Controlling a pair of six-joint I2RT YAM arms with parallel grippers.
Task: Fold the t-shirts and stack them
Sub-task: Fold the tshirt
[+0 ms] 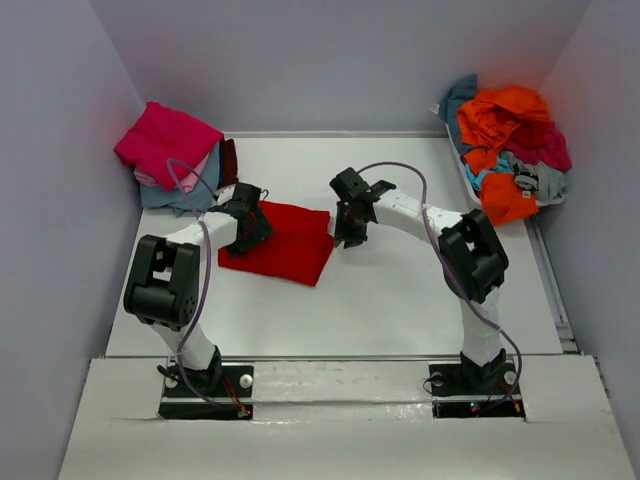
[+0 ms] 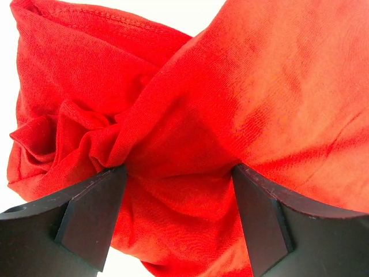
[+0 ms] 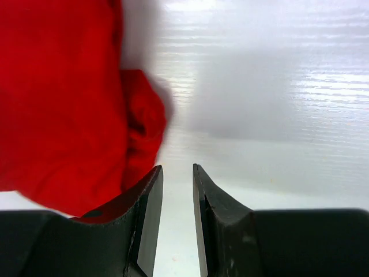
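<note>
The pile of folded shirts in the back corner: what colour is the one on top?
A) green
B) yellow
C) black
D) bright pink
D: the top shirt of the pile is a bright magenta pink.

Left claw [image 2: 179, 171] spread wide, right claw [image 3: 177, 169] narrowly parted

White table [image 1: 400, 300] fills the middle, flat and matte; up close from the right wrist its surface [image 3: 277, 86] shows fine horizontal ridges and a soft shadow; pale lavender-grey walls close in on the left [image 1: 60, 150], the back [image 1: 340, 60] and the right [image 1: 600, 150]; a white bin [image 1: 468, 187] sits in the far right corner; a thin rail [image 1: 550, 280] runs down the table's right edge; a white ledge [image 1: 340, 385] spans the near side.
</note>
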